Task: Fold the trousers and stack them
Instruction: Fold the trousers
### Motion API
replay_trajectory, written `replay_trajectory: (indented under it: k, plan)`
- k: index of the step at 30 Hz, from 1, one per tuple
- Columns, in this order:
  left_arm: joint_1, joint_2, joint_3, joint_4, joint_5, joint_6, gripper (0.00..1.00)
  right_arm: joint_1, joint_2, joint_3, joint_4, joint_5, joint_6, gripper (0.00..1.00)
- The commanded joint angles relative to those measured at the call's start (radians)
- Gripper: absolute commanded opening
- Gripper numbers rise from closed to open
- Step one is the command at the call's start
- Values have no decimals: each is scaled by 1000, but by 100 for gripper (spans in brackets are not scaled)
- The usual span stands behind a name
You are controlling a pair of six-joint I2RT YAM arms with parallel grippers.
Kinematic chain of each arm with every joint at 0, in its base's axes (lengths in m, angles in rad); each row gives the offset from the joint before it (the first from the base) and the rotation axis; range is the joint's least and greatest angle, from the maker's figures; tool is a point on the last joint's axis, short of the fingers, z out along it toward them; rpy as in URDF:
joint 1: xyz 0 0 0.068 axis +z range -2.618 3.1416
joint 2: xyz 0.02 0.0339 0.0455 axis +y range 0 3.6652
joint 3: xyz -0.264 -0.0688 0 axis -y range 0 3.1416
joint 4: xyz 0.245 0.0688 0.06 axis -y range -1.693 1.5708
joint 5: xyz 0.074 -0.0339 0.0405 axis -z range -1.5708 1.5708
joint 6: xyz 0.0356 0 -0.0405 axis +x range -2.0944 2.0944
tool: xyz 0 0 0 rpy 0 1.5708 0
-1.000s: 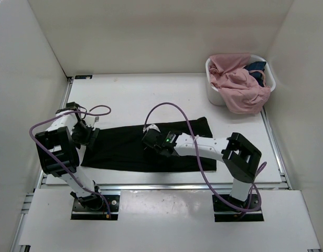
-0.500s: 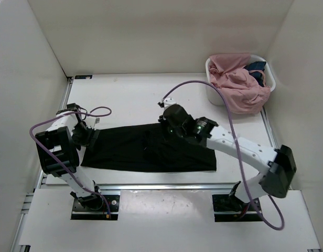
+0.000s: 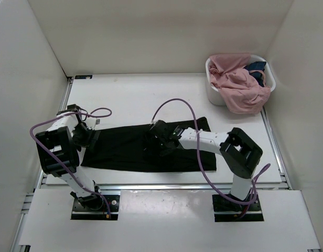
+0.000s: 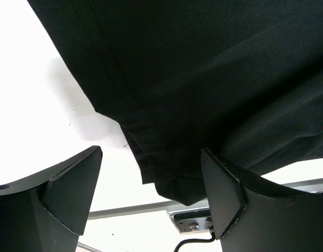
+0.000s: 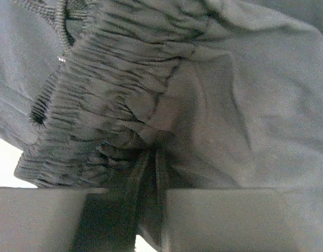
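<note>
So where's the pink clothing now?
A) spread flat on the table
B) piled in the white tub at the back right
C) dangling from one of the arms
B: the pink garment is heaped in the white tub, spilling over its rim; only the black trousers lie on the table.

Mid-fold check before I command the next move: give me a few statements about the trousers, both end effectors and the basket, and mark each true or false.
1. The trousers lie spread on the table, outside the basket. True.
2. The left end effector is clamped shut. False: its fingers stand apart, with the edge of the trousers between them.
3. The pink garment lies on the table beside the trousers. False: it sits in the white basket and hangs over its rim.
4. The right end effector is at the middle of the trousers and pinches a fold of fabric. True.
</note>
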Motion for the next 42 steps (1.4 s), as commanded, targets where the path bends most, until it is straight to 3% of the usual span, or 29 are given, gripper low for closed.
replay_trajectory:
  k: [1, 2, 5, 7, 10, 12, 14, 22, 27, 30, 34, 35, 38, 42]
  plan:
    - [3, -15, -5, 9, 12, -2, 87, 4, -51, 69, -33, 63, -7, 30]
    - [3, -15, -5, 9, 12, -2, 87, 4, -72, 78, -47, 84, -7, 59]
    - [3, -15, -14, 9, 12, -2, 87, 4, -194, 89, -117, 217, 4, 89]
    - [3, -15, -14, 9, 12, -2, 87, -22, -307, 49, -139, 304, 50, 97]
    - [3, -15, -14, 9, 21, -2, 87, -165, -437, -116, -139, 246, 113, 99]
    - [3, -15, -14, 9, 21, -2, 87, -333, -455, -222, -122, 70, 124, 99]
    - [3, -15, -14, 9, 21, -2, 87, -464, -430, -244, -192, 5, 109, 99]
    - [3, -24, -14, 9, 21, -2, 87, -688, -430, -405, -53, -124, 67, 99]
    - [3, -33, -23, 9, 21, -2, 87, -699, -366, -440, -45, -103, 88, 98]
    - [3, -33, -23, 9, 21, -2, 87, -699, -315, -482, 2, -129, 101, 92]
    - [3, -24, -14, 0, 21, -2, 87, -699, -209, -500, 82, -207, 111, 59]
    - [3, -24, -14, 0, 21, -2, 87, -699, -209, -500, 96, -224, 111, 37]
    - [3, -33, -3, -10, 21, -2, 87, -713, -195, -523, 114, -233, 124, 0]
    - [3, -62, 9, -29, 59, 8, 87, -777, -296, -551, 98, -233, 133, 0]
